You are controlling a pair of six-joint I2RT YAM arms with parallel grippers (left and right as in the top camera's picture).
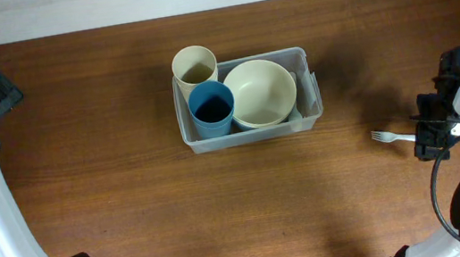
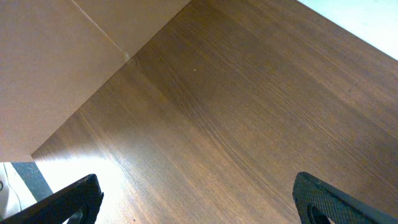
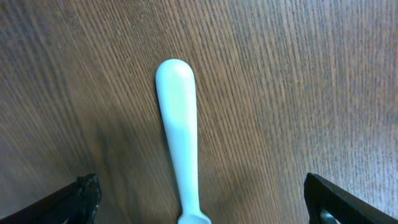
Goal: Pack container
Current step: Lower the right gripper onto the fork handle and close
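The container sits near the middle of the surface, a little toward 12 o'clock. It already holds a bowl, with a blue cup at the bowl's 9 o'clock and a beige cup in the 11 o'clock corner. Packing this tightly leaves little spare room.

A white fork lies loose at the container's 3 o'clock, tines toward it. This is likely the last piece to pack.

The right claw stands wide over the fork's handle, one finger on each side. It looks lined up to close on the handle, but holds nothing.

The left claw is also wide and empty. It sits off at 10 o'clock over bare wood, probably to keep clear.
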